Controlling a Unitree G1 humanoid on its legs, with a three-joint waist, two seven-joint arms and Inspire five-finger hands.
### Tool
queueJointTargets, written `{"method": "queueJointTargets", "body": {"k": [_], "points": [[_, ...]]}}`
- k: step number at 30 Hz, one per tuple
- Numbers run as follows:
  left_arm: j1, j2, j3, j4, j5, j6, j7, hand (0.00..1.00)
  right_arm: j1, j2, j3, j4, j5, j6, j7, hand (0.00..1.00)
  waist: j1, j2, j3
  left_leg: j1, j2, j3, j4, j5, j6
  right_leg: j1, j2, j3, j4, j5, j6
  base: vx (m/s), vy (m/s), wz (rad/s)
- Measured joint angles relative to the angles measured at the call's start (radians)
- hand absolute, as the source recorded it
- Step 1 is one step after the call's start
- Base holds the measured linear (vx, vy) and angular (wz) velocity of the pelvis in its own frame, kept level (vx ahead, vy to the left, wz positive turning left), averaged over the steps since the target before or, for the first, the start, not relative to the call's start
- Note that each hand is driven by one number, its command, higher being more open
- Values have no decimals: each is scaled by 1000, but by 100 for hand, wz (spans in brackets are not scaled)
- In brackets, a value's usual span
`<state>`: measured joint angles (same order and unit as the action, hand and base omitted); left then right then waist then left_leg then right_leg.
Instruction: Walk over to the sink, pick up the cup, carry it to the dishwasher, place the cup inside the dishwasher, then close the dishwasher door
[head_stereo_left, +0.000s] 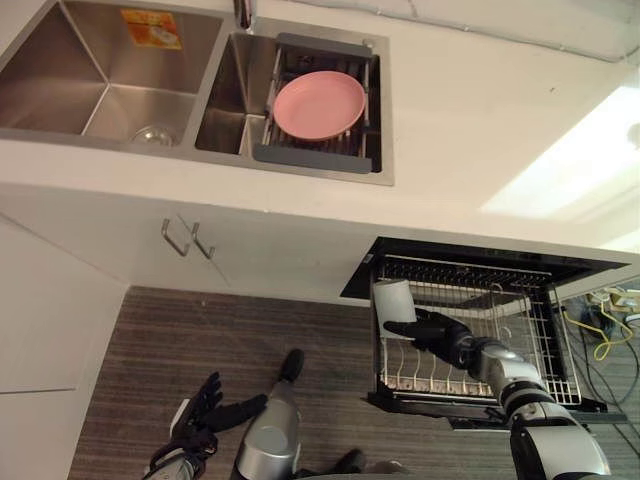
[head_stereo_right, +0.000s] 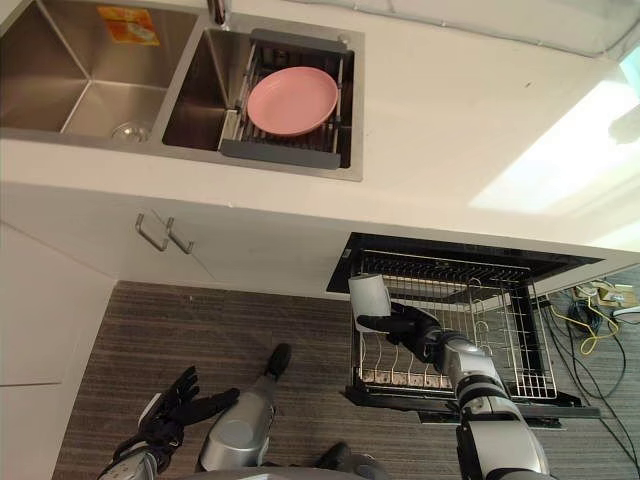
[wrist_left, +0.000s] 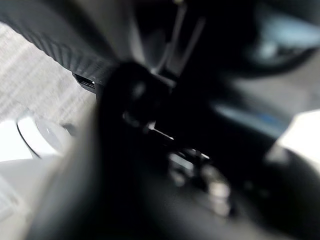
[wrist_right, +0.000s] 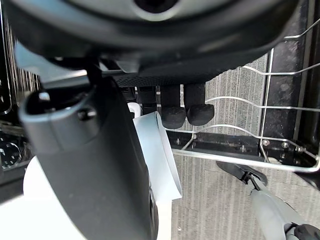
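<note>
You see the right robot hand (head_stereo_left: 432, 331) clamped on the white cup (head_stereo_left: 393, 300). In the right wrist view its thumb is on one side of the cup and its fingers (wrist_right: 186, 114) are on the other. The cup is at the left side of the wire rack (head_stereo_left: 525, 335), which is pulled out of the open dishwasher (head_stereo_left: 480, 254) under the surface (head_stereo_left: 470, 110). I cannot tell if the cup already rests on the rack's wires.

The left robot hand (head_stereo_right: 163, 416) hangs low above the floor (head_stereo_left: 190, 330) with its fingers apart and relaxed, and it holds nothing.

On the surface, the steel sink (head_stereo_left: 60, 75) has two basins. In the right basin a grey drain rack (head_stereo_left: 312, 155) carries a pink plate (head_stereo_left: 319, 104). In the left basin you see an orange sticker (head_stereo_left: 151, 28) on the far wall.
</note>
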<state>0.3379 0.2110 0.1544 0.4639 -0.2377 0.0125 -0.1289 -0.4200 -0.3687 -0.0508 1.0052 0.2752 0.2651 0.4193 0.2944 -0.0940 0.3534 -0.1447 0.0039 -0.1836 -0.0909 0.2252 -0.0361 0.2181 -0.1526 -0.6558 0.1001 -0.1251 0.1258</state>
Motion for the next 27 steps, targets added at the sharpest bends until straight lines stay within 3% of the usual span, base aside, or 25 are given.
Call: {"method": "queueJointTargets", "body": {"k": [4,5,12,14,23,27], "points": [[-9,3,3,8,-1,4,2,100,-5,-1,-5,10,2,23,-17,0,18,-4,6,-19,18,44,1,-11,-10,-12,5,-2,-6,12,-18,-102,13,8],[-27,-7,14,9,-24,7,4,100,-7,-3,-39,4,17,25,-24,0,24,-16,28,-94,14,105,156,-61,10,-19,-8,0,-21,-21,-1,-83,51,-3],[-37,-19,12,8,-24,6,21,100,-22,7,-74,6,17,42,-43,0,35,-26,38,-19,29,160,13,25,10,-23,-8,27,-10,-18,-16,-43,8,-1],[-38,-25,12,12,-24,5,21,100,-20,17,-111,4,18,46,-51,0,34,-27,38,-5,30,161,6,30,12,-15,-6,33,-10,-11,-6,-8,-29,-5],[-41,-13,12,62,-27,2,23,100,27,37,-184,4,17,54,-94,0,18,-25,36,31,49,169,-1,28,6,3,6,64,-12,-21,-15,-76,-19,-7],[-41,-1,2,103,-27,-4,31,100,44,38,-189,26,16,58,-106,0,-11,-23,12,33,49,171,-1,32,0,4,6,70,-12,-21,-14,-27,-13,-2]]}}
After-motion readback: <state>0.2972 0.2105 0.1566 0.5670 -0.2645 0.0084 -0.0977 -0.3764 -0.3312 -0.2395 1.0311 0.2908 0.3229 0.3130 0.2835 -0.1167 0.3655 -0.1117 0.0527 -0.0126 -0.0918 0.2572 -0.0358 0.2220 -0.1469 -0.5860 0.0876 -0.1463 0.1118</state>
